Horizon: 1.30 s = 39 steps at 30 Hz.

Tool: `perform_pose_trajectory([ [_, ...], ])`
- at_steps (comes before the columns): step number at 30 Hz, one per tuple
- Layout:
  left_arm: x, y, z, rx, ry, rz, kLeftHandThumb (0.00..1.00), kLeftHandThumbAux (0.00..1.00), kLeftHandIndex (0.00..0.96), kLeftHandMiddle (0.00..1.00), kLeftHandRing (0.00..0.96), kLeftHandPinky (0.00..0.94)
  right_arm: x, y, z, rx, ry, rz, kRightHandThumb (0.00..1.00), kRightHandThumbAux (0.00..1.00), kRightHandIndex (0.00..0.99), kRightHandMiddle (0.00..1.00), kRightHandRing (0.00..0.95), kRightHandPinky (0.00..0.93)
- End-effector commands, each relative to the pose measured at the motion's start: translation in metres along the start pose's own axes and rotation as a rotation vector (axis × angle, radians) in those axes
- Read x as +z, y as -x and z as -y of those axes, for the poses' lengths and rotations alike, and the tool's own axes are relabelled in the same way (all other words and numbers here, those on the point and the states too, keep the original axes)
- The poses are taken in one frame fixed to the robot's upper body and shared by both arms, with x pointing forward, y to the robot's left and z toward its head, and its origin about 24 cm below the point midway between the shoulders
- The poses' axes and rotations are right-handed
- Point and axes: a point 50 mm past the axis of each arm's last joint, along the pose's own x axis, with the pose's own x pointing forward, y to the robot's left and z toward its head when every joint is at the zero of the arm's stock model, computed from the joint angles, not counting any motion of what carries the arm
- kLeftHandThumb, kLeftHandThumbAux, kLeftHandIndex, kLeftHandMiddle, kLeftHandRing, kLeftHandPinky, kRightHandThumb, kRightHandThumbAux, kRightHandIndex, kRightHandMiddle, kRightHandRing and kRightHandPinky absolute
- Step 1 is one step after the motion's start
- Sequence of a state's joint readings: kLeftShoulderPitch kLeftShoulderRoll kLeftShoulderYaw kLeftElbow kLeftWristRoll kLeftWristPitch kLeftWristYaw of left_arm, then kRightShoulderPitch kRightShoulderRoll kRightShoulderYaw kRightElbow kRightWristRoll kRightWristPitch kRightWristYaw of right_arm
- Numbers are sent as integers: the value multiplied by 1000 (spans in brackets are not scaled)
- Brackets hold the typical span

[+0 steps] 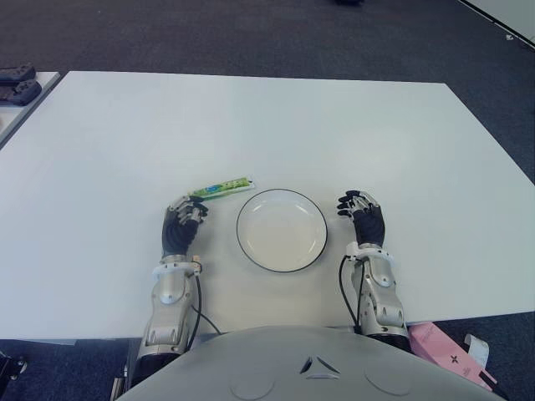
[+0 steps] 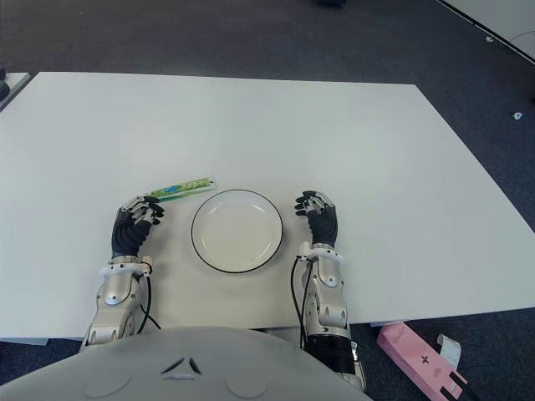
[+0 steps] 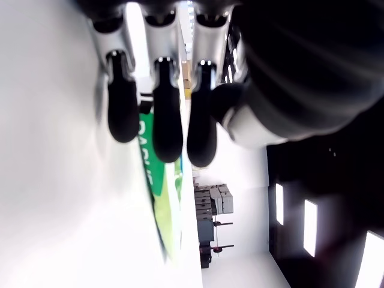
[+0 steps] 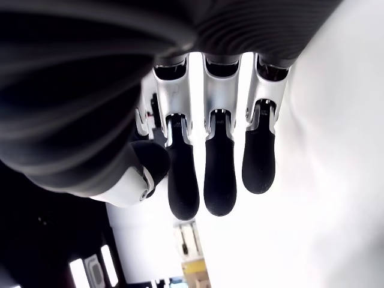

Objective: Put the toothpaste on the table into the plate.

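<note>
Toward the near edge of the white table, a slim green-and-white toothpaste tube lies flat, just beyond the rim of a round white plate with a dark rim. The robot's left hand hovers at the tube's near end, fingers partly curled beside it, grasping nothing. A secure pinch across the tube's body should precede any lift toward the plate. The right hand, relaxed and empty, shows beside the plate's right side.
</note>
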<state>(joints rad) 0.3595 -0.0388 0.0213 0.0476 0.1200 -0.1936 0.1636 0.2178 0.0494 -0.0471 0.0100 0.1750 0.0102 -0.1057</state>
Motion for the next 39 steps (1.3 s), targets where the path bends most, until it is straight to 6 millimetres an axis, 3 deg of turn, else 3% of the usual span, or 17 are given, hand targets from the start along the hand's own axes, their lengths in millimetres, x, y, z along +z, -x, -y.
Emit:
perform_pose_trajectory([
  [1,-12,6,1,5,-11,-77,705,720,431,538,535,533,-21,7,3,-7,11,-128,709,723,429,541,540,537],
  [30,2,9,-5,27,-36,-10,701,720,429,557,552,534,-24,10,1,5,30,-151,708,724,430,536,530,524],
  [39,16,9,-14,44,-156,108,700,720,430,560,552,536,-25,12,0,3,18,-161,708,724,430,535,530,517],
])
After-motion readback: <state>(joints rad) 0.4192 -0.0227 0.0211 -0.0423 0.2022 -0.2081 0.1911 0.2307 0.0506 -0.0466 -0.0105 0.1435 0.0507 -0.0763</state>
